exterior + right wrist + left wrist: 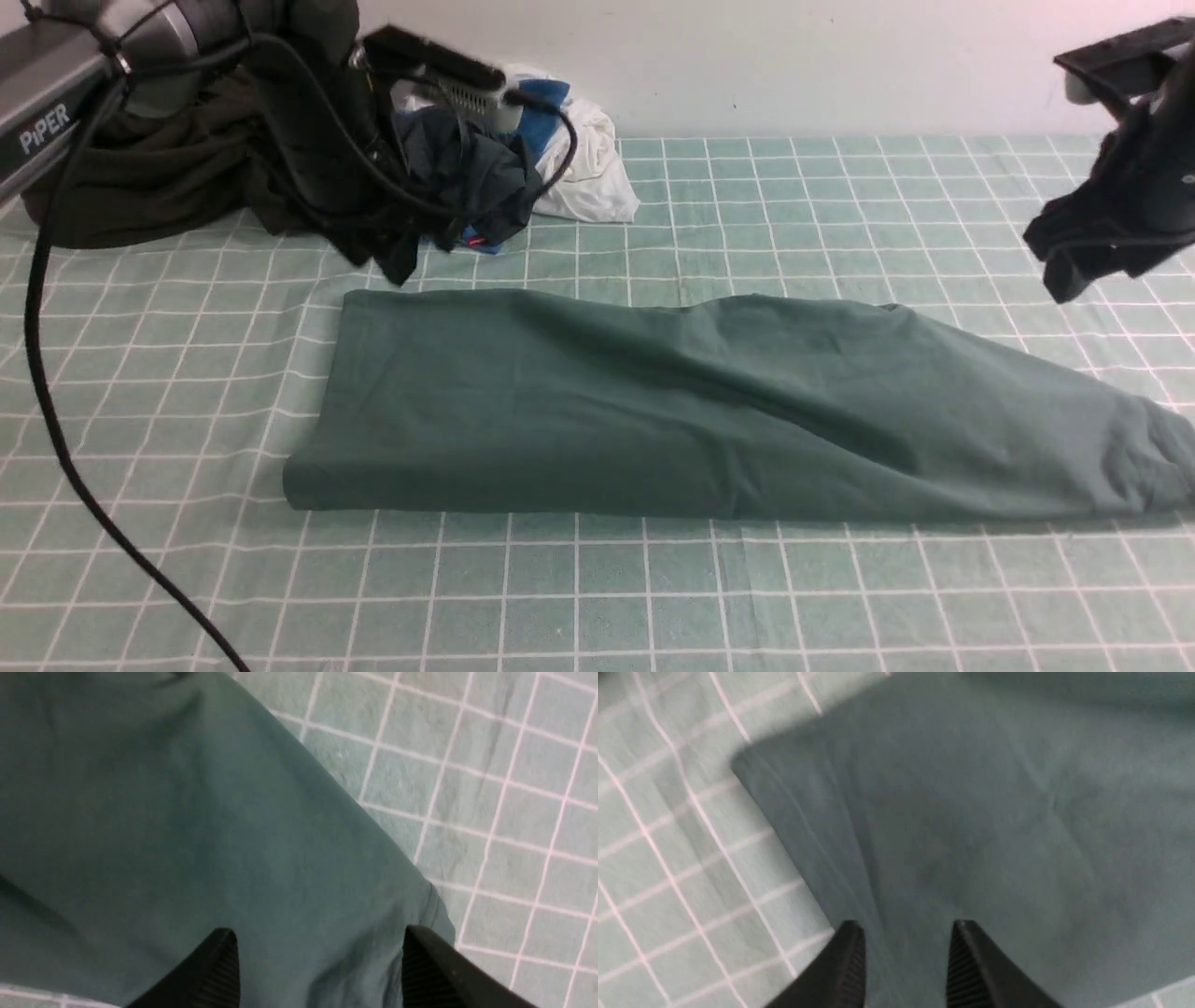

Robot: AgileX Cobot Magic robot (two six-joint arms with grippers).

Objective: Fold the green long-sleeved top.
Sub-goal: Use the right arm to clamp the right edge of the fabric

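Note:
The green long-sleeved top [691, 411] lies flat on the table, folded into a long band running left to right, with its right end reaching the picture's edge. My left gripper [906, 926] hovers open over a corner of the top [971, 812], with only cloth showing far below the gap between its fingers. On the right side, my right gripper [1060, 257] hangs in the air above and behind the top's right end. The right wrist view shows that gripper [320, 933] open wide over the top [187, 812], near its edge, holding nothing.
A heap of clothes sits at the back left: a very dark garment [159, 177], blue pieces and a white cloth [593, 173]. A black cable [56, 420] hangs from my left arm in front of the pale green grid tablecloth [653, 597]. A wall closes the back.

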